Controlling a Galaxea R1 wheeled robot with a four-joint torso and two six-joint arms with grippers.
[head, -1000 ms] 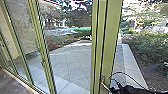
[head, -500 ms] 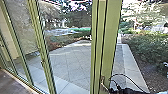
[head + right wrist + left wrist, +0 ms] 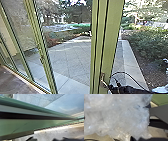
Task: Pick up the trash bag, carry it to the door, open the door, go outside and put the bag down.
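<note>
I'm opening the door [image 3: 111,37], I judge, with my right claw [image 3: 109,87] reaching near the handle [image 3: 102,78] and the bag [image 3: 116,117] bulking close at my left wrist (whether either claw is sitting wide or narrow, I can't tell). The next move is calling for steady handle work, bag clear. Against the earlier view, paving [image 3: 67,60] is showing higher, my camera tipping down

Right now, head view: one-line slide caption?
Right arm at the metal handle on a green frame, paved yard and shrubs beyond.
</note>
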